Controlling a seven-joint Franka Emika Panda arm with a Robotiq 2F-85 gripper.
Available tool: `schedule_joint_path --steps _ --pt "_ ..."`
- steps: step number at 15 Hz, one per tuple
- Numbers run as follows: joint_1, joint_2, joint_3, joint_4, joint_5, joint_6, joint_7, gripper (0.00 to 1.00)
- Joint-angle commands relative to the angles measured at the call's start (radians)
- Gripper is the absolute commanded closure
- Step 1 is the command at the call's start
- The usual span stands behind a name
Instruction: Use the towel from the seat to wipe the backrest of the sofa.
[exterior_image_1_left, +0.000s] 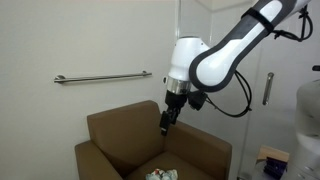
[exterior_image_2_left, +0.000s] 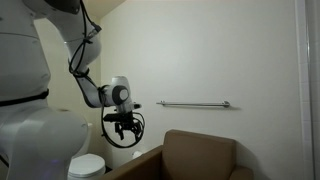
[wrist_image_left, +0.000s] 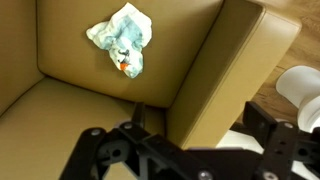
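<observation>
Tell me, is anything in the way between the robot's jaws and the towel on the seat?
Nothing visible. The gripper hangs above the sofa, with only air between it and the crumpled towel on the seat.

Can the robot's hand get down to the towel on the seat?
Probably yes. The hand hangs open above the sofa, and the towel lies uncovered on the seat with nothing between them.

We see the arm (exterior_image_1_left: 235, 45) come in from high up and bend at the elbow, its white links dropping to a bulky wrist (exterior_image_1_left: 185, 60) that points the pincer (exterior_image_1_left: 166, 122) downward at a slight tilt. In both exterior views the pincer hangs in the air, touching nothing. In the wrist view its dark fingers (wrist_image_left: 100, 145) frame the lower edge, jaws spread wide apart.
</observation>
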Motion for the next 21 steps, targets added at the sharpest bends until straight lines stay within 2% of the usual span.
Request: schedule_joint_path --steps 1,4,5,7,8,9,11,14,15,17,20,21 --pt "-0.037 0.262 -0.042 0.035 0.0 0.181 -0.026 0.0" --pt "-0.062 0.466 -0.085 0.091 -0.016 0.266 -0.054 0.0" --pt "-0.076 0.534 -0.083 0.126 0.026 0.245 -0.103 0.0" --pt "-0.102 0.67 -0.117 0.201 -0.006 0.215 -0.108 0.0" --pt "-0.14 0.74 -0.106 0.25 0.015 0.201 -0.144 0.0" --pt "-0.086 0.61 -0.114 0.158 0.0 0.22 -0.074 0.0" --pt "-0.099 0.68 -0.12 0.198 0.001 0.226 -0.08 0.0" --pt "-0.085 0.657 -0.115 0.196 0.0 0.225 -0.078 0.0" --pt "-0.071 0.668 -0.131 0.19 -0.006 0.281 -0.06 0.0" --pt "-0.117 0.756 -0.102 0.26 0.023 0.291 -0.091 0.0" --pt "-0.183 0.954 -0.056 0.449 0.062 0.309 -0.115 0.0" --pt "-0.179 1.008 -0.059 0.511 0.062 0.311 -0.101 0.0"
